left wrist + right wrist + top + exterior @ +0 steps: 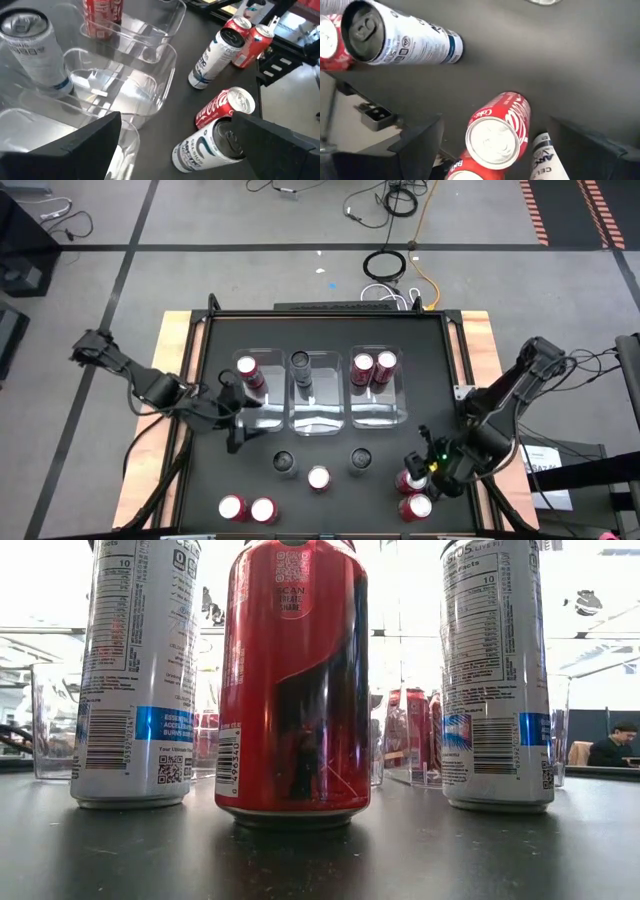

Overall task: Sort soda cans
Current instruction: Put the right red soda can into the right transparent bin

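Observation:
Three clear bins (320, 420) stand in a row at mid-table. The left one holds a red soda can (247, 370), the middle one a dark-topped can (300, 365), the right one two red cans (372, 366). Two dark-topped cans (285, 463) (360, 460) and a red can (319, 478) stand before the bins. My left gripper (238, 412) hangs open over the left bin's near edge. My right gripper (502, 150) is open above a red can (500, 132) at the near right, its fingers higher than the can's top and clear of it.
Two red cans (247, 508) stand at the near left. Beside the can under my right gripper stand another red can (415, 506) and a white can (545, 160). Wooden strips (175, 350) border the black table on the left and right.

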Tool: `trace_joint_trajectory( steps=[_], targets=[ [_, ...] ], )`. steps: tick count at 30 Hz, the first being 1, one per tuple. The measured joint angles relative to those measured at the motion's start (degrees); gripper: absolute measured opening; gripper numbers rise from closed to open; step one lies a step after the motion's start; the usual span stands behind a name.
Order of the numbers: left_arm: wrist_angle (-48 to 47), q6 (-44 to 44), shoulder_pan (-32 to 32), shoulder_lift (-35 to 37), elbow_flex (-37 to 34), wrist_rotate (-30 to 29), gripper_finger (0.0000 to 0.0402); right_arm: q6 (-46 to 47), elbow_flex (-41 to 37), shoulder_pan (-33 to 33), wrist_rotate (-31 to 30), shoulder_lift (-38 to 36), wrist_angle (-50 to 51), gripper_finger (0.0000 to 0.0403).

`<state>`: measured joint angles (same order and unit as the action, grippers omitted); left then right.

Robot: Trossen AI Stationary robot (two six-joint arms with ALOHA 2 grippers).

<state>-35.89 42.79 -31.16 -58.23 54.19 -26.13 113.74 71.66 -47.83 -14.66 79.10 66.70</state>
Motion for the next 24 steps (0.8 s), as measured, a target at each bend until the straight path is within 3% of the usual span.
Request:
trace_joint_trajectory(
  steps=[8, 18, 24],
  targets=[
    [1.8, 4.9, -3.5, -3.0, 0.0, -3.5, 0.0389, -5.9, 10.9, 0.1, 3.2, 10.2, 8.6, 0.0347],
    [6.6, 5.0, -4.7, -6.4, 0.1, -4.2, 0.0389, -9.5, 10.9, 0.1, 5.8, 14.6, 8.5, 0.0347],
    [8.0, 5.0, -4.6, -7.3, 0.1, -4.2, 0.0389, -9.9, 6.3, 0.1, 7.0, 13.6, 2.1, 0.0347]
  ],
)
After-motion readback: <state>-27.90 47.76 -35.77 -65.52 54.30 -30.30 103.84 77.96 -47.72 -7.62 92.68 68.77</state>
